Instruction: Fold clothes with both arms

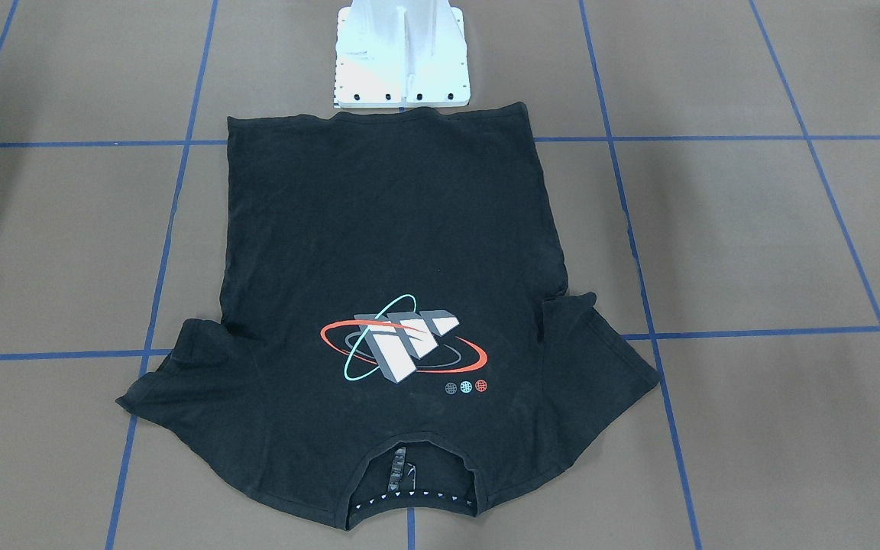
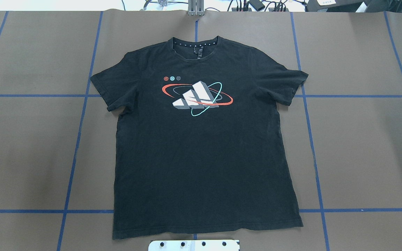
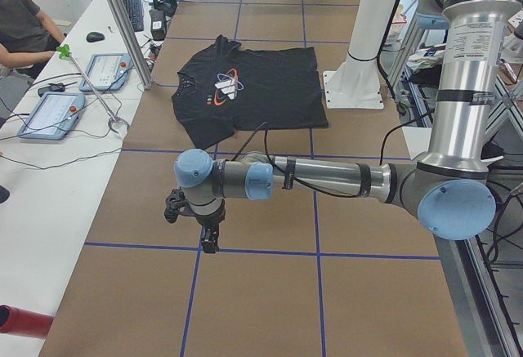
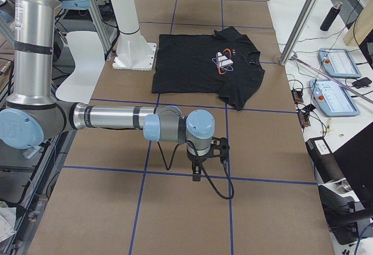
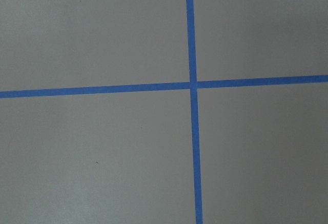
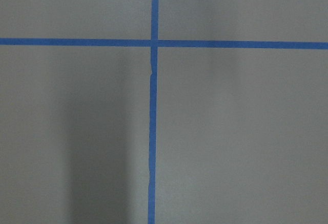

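Observation:
The clothes are one black T-shirt (image 2: pixel 201 157) spread flat on the brown table, print side up, collar away from the robot and hem by the pedestal. It also shows in the front-facing view (image 1: pixel 394 229) and in both side views (image 3: pixel 253 95) (image 4: pixel 198 62). My left gripper (image 3: pixel 210 244) hangs over bare table far off to the shirt's left side, pointing down. My right gripper (image 4: pixel 197 176) hangs the same way far off to the shirt's other side. I cannot tell whether either is open or shut. Both wrist views show only table and blue tape.
The white pedestal base (image 1: pixel 402 53) stands at the shirt's hem. Blue tape lines (image 2: pixel 79 139) grid the table. Past the far edge lies a desk with control tablets (image 3: pixel 49 112), cables and a metal post (image 3: pixel 122 22); a seated person (image 3: pixel 20 22) is there.

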### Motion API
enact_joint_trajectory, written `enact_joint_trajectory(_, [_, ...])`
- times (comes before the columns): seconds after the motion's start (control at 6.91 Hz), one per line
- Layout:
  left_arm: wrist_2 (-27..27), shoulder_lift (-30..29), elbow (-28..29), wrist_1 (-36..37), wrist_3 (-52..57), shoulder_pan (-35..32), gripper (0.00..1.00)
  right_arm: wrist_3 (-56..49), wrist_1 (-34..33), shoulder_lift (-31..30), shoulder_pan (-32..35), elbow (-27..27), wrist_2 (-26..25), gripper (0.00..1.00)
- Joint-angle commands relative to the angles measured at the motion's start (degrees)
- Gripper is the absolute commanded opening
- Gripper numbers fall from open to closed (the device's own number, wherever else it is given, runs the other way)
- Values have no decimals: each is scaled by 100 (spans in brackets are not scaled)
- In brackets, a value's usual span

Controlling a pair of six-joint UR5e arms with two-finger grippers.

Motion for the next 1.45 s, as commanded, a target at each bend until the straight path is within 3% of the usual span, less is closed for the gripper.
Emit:
enact_joint_trajectory(0.0, [0,-4,0,0,0,0,100,0,-4,-9,-1,-5,18,100])
enact_joint_trajectory(0.29, [-9,-22,-9,0,0,0,100,0,-13,8,-1,-5,27,100])
enact_joint_trajectory(0.58, [0,-249,-26,-70,0,0,100,17,13,104,-1,13,509,100])
enact_joint_trajectory(0.87, [-52,-373,-96,-910,-61,26,100,26,31,140,-18,195,563,100])
enact_joint_trajectory(1.01, [-366,-565,-10,-1480,-61,52,100,26,13,331,-79,215,607,100])
enact_joint_trajectory(1.3, [-352,-1006,325,-2440,-436,88,100,61,74,911,-167,206,625,100])
